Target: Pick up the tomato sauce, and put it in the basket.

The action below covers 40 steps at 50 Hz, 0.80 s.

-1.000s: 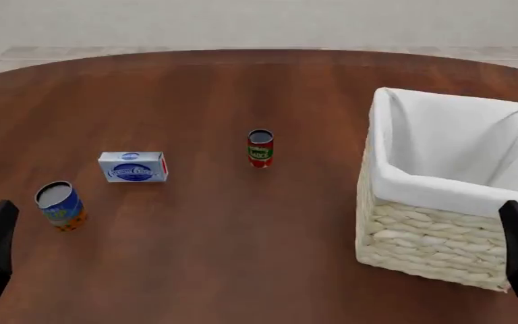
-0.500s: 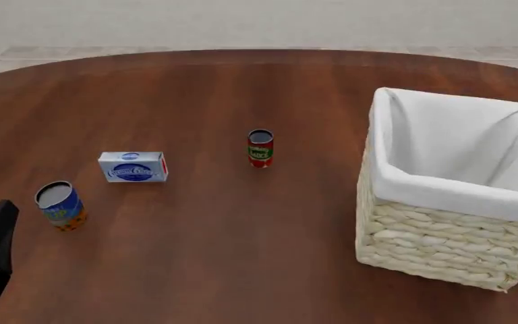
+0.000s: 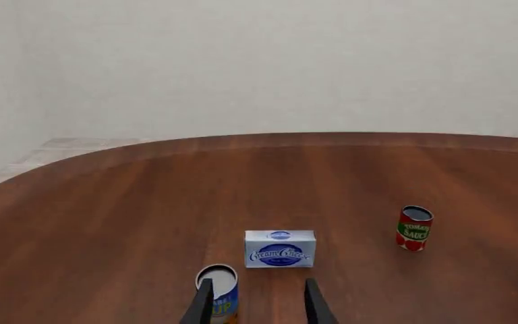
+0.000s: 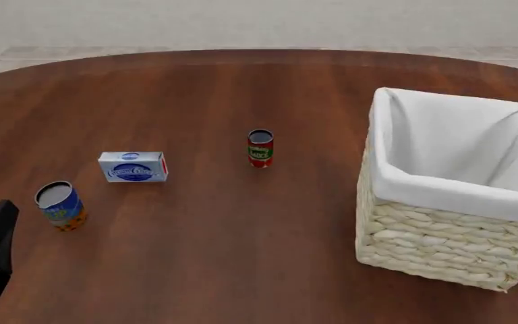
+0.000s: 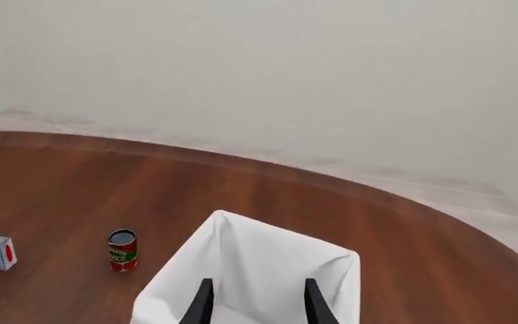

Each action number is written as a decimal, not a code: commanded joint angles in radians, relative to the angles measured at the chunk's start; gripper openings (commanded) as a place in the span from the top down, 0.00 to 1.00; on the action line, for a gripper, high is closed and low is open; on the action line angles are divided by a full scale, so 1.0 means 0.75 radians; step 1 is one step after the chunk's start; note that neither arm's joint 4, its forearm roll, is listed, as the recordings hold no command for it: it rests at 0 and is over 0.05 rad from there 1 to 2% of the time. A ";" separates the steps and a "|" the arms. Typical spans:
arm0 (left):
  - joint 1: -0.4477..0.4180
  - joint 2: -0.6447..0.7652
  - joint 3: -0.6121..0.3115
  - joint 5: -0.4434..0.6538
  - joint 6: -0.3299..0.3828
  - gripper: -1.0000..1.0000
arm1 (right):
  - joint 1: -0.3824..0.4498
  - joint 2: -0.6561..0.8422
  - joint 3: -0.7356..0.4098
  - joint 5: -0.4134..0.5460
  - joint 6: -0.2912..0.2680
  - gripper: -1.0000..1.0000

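Item: tomato sauce point(image 4: 260, 148), upright mid-worktop, well apart from the basket point(image 4: 439, 243) at the right edge. Left tool point(image 3: 255, 305) and right tool point(image 5: 254, 302): both with fingers apart, empty. Risk, as I judge it: my approach clips the slim can and topples it, or strays to the cream cheese box point(image 4: 133, 167).

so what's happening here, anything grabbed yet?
Nothing is grabbed yet. The tomato sauce stands upright on the table, apart from the basket, which holds nothing visible. The left gripper has its jaws open, with the blue-and-orange can and cream cheese box ahead of it. The right gripper is open too, looking over the basket's rim.
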 commanded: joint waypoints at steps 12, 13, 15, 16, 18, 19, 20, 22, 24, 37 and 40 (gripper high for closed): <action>0.000 0.000 0.000 0.000 0.000 0.00 | 0.252 0.498 -0.308 -0.059 -0.005 0.00; 0.000 0.000 0.000 0.000 0.000 0.00 | 0.252 0.499 -0.309 -0.059 -0.005 0.00; 0.000 0.000 0.000 0.000 0.000 0.00 | 0.253 0.545 -0.334 -0.063 -0.040 0.00; 0.000 0.000 0.000 0.000 0.000 0.00 | 0.277 0.562 -0.356 -0.056 -0.011 0.00; 0.000 0.000 0.000 0.000 0.000 0.00 | 0.289 0.602 -0.392 -0.051 -0.034 0.00; 0.000 0.000 0.000 0.000 0.000 0.00 | 0.299 0.614 -0.406 -0.048 -0.032 0.00; 0.000 0.000 0.000 0.000 0.000 0.00 | 0.309 0.635 -0.429 -0.041 -0.025 0.00; 0.000 0.000 0.000 0.000 0.000 0.00 | 0.317 0.660 -0.457 -0.033 -0.031 0.00; 0.000 0.000 0.000 0.000 0.000 0.00 | 0.328 0.718 -0.507 -0.022 -0.044 0.00; 0.000 0.000 0.000 0.000 0.000 0.00 | 0.367 1.006 -0.754 0.098 0.064 0.00; 0.000 0.000 0.000 0.000 0.000 0.00 | 0.390 1.079 -0.811 0.137 0.109 0.00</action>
